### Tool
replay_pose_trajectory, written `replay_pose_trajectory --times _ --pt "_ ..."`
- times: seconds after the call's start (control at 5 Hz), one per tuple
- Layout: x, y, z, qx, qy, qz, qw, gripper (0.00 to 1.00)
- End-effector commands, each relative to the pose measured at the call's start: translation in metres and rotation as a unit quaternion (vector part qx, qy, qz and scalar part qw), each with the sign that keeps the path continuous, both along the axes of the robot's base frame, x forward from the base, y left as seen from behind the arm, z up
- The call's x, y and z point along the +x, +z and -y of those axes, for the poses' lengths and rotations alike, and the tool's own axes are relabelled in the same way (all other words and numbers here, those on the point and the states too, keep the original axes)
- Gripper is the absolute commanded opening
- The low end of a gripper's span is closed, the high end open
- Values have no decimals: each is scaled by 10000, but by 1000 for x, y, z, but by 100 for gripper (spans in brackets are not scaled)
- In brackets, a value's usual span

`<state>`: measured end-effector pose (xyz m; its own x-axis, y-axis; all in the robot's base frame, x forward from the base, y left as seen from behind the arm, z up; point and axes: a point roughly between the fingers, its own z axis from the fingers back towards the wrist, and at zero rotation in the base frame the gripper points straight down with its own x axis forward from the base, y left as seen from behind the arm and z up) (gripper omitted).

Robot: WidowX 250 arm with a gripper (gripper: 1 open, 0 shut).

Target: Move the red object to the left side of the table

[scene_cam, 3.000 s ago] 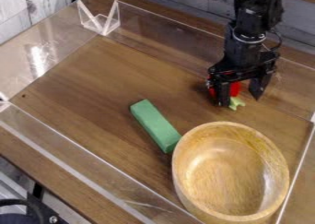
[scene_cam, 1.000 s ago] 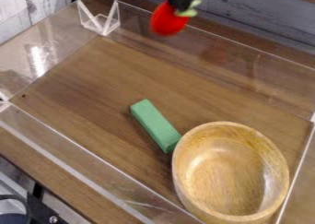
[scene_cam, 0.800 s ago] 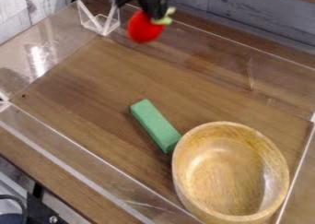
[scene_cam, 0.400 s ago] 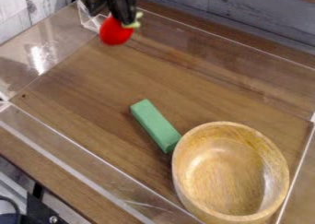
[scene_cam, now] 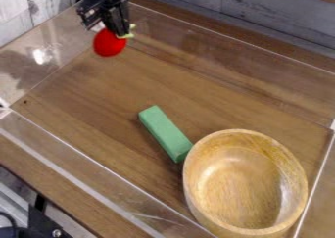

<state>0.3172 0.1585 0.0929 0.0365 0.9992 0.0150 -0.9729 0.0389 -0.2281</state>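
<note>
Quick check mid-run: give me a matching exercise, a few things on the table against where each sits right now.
Things:
1. small glossy red toy fruit
2. green rectangular block
3. round wooden bowl
4. black gripper

Places:
A. front right corner
B. middle of the tabletop, touching the bowl's rim
C. back left, hanging from the gripper
D. top left, shut on the fruit

Pairs: 1-C, 2-B, 3-A, 4-D

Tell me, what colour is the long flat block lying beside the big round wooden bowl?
Green. The long flat block shows clearly in the camera view.
</note>
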Motion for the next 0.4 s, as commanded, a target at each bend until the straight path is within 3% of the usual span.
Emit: replay_pose_trajectory --times 0.0,0.2 --pt "5 2 -21 11 295 199 9994 0" --pt "4 -12 -29 -317 568 110 9978 0"
